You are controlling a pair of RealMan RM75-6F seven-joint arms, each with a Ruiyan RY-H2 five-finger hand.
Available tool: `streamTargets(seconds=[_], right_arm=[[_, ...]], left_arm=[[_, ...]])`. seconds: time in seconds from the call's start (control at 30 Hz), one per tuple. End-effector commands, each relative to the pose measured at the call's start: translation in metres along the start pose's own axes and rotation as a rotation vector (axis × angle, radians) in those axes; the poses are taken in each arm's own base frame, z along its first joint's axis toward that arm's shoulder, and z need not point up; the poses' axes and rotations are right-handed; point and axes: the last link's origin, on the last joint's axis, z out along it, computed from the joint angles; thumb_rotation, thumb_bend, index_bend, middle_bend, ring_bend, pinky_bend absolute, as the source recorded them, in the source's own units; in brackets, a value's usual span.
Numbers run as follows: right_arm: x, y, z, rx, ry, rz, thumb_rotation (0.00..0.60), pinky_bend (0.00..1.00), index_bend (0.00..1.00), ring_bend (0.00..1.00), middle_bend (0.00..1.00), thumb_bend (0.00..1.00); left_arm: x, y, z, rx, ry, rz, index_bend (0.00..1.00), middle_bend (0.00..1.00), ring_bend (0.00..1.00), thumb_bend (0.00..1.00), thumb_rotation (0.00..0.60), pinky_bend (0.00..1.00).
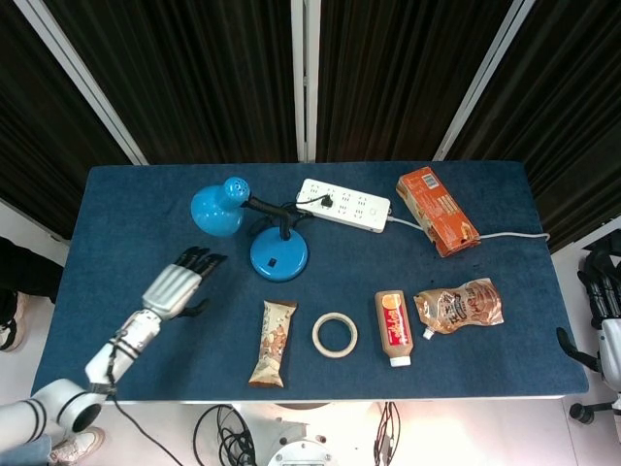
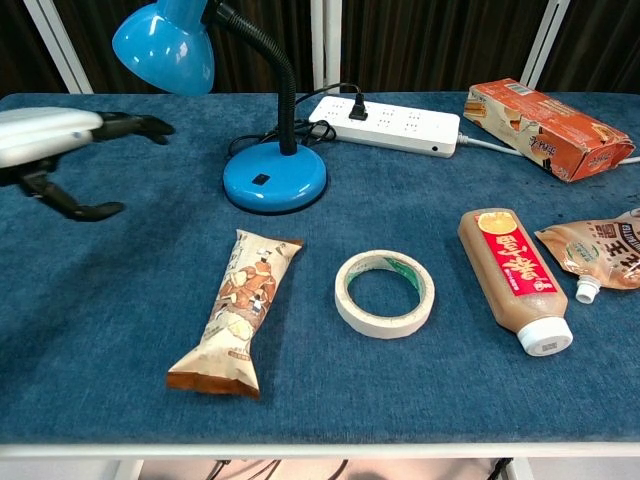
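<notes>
My left hand (image 1: pixel 178 286) hovers open over the table's left part, fingers stretched toward the back and thumb spread below; it holds nothing. In the chest view the same left hand (image 2: pixel 60 140) enters from the left edge. A blue desk lamp (image 1: pixel 278 254) stands to its right, its shade (image 1: pixel 216 207) bent down to the left and its base (image 2: pixel 275 177) showing a dark switch. My right hand (image 1: pixel 604 291) hangs off the table's right edge, dark fingers open; it holds nothing.
A white power strip (image 1: pixel 343 204) and an orange box (image 1: pixel 437 211) lie at the back. Near the front edge lie a snack bar (image 2: pixel 233 312), a tape roll (image 2: pixel 384 293), a brown bottle (image 2: pixel 513 278) and a brown pouch (image 2: pixel 596 248). The blue table (image 1: pixel 126 204).
</notes>
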Motion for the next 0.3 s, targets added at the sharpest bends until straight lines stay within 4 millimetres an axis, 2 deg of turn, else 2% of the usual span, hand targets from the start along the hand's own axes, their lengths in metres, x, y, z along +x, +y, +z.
streamTargets(seconds=[0.03,0.13,0.23,0.3], right_arm=[[-0.001,-0.001,0.001,0.001,-0.001,0.001,0.600,0.00,0.00,0.00,0.00,0.26],[-0.004,-0.003,0.002,0.006,-0.021,-0.016,0.600,0.00,0.00,0.00,0.00,0.25],[-0.009,-0.005,0.003,0.013,-0.044,-0.035,0.600,0.00,0.00,0.00,0.00,0.24],[-0.010,-0.008,0.004,0.019,-0.050,-0.040,0.600,0.00,0.00,0.00,0.00,0.24]], left_arm=[[0.015,-0.039,-0.065,0.184,0.067,0.058,0.02,0.07,0.00,0.28,0.600,0.01],[0.029,-0.059,-0.098,0.272,0.167,0.130,0.02,0.07,0.00,0.16,0.600,0.01],[0.042,-0.068,-0.114,0.308,0.259,0.181,0.02,0.06,0.00,0.05,0.600,0.01],[0.049,-0.071,-0.120,0.321,0.300,0.190,0.02,0.05,0.00,0.01,0.600,0.01]])
